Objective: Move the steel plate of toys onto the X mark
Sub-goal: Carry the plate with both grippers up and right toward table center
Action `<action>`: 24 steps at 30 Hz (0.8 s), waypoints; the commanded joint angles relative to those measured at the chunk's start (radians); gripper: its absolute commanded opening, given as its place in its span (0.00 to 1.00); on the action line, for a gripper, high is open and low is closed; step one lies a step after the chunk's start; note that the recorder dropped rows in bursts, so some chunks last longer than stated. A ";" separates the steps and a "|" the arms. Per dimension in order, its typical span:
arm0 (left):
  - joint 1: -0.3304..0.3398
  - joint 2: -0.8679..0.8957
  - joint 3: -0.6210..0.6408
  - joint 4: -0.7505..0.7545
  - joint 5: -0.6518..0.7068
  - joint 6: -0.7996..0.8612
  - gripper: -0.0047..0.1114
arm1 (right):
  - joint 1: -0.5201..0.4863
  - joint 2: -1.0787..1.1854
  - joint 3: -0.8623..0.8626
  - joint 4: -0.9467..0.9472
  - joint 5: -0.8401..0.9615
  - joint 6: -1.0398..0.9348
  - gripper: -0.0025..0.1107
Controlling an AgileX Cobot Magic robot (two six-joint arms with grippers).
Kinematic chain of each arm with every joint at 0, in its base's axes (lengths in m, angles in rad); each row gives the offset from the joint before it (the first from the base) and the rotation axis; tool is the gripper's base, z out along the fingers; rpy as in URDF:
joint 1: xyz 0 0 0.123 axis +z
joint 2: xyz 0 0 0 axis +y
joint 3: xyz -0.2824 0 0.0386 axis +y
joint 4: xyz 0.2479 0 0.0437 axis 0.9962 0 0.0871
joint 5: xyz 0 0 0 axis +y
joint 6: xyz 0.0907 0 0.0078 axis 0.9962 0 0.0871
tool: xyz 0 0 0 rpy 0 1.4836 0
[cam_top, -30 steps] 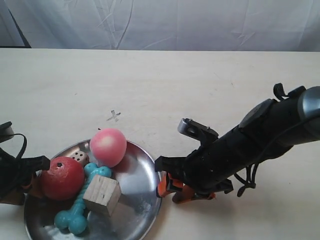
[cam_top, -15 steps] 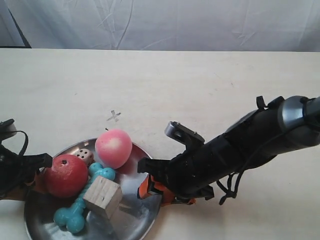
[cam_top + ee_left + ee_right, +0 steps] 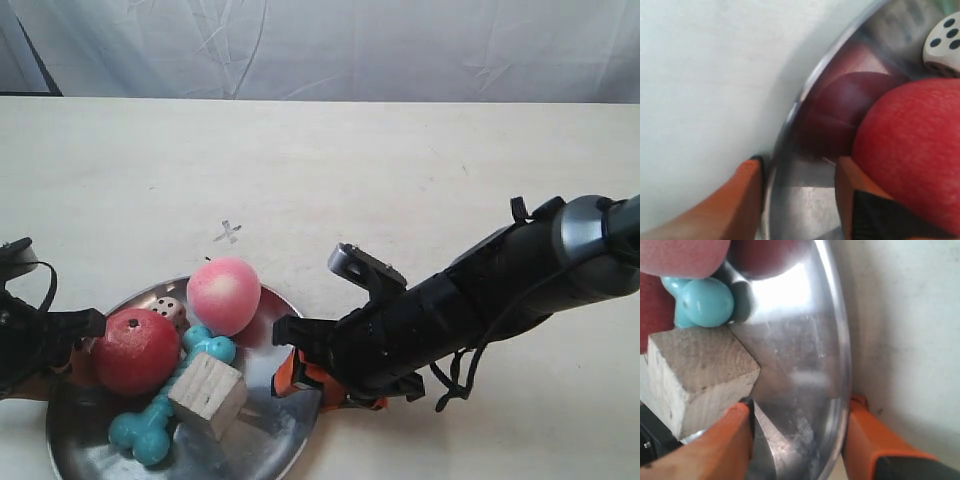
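The steel plate [image 3: 270, 430] lies at the table's near left and holds a red ball [image 3: 135, 350], a pink ball [image 3: 224, 295], a teal bone [image 3: 150, 425], a wooden cube [image 3: 208, 395] and a die [image 3: 168, 310]. The X mark [image 3: 228, 233] is on the bare table just beyond the plate. My left gripper [image 3: 800, 165] is open astride the plate's rim [image 3: 785, 135], one finger outside and one inside against the red ball [image 3: 912, 150]. My right gripper [image 3: 800, 405] is open astride the opposite rim [image 3: 842, 370], with its inner finger beside the cube [image 3: 695, 377].
A pale wooden table [image 3: 420, 170] spreads beyond the plate and to the right. A wrinkled white cloth [image 3: 330, 45] hangs along its far edge. The right arm's dark body [image 3: 480, 295] reaches in from the exterior view's right.
The right arm slid left until its fingers came over the plate's rim, then nearly stopped. The toys shifted a little in the plate. The left arm barely moved.
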 commanded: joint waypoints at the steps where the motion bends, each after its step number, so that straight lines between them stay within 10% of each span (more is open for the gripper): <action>1: -0.018 0.003 0.004 -0.020 0.021 0.034 0.41 | 0.004 0.023 0.008 0.002 -0.054 -0.015 0.44; 11: -0.060 0.003 0.004 -0.101 -0.041 0.140 0.04 | 0.004 0.023 0.008 0.034 -0.104 -0.015 0.02; 24: -0.060 0.003 0.004 -0.282 0.013 0.347 0.04 | 0.004 0.023 0.006 0.036 -0.041 -0.015 0.02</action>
